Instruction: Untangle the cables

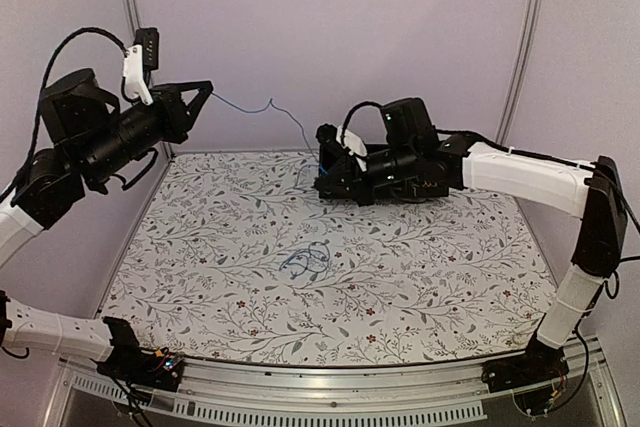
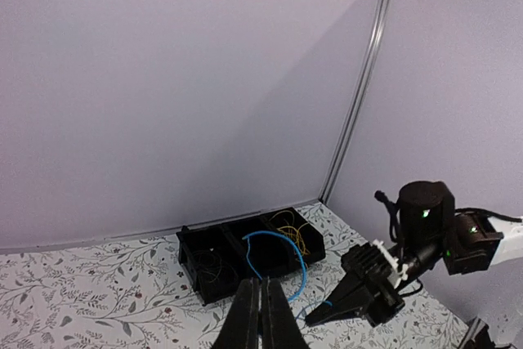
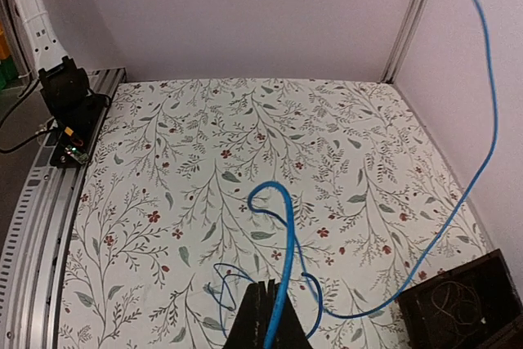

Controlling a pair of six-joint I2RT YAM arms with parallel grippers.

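My left gripper point(image 1: 203, 93) is raised high at the back left, shut on one end of a thin blue cable point(image 1: 268, 104). In the left wrist view the shut fingers point(image 2: 263, 304) hold this cable point(image 2: 299, 257), which arcs over to my right gripper point(image 2: 320, 314). My right gripper point(image 1: 322, 160), raised at the back middle, is shut on the same blue cable point(image 3: 283, 226), which loops ahead of its fingers point(image 3: 270, 296). A small tangle of blue and whitish cables point(image 1: 306, 259) lies mid-table; it also shows in the right wrist view point(image 3: 219, 284).
A black three-compartment tray point(image 2: 189, 252) stands by the back wall beside my right gripper. It holds a dark cable point(image 2: 211, 264) on the left and a yellow cable point(image 2: 296, 230) on the right. Its corner shows in the right wrist view point(image 3: 490, 266). The walls are close behind.
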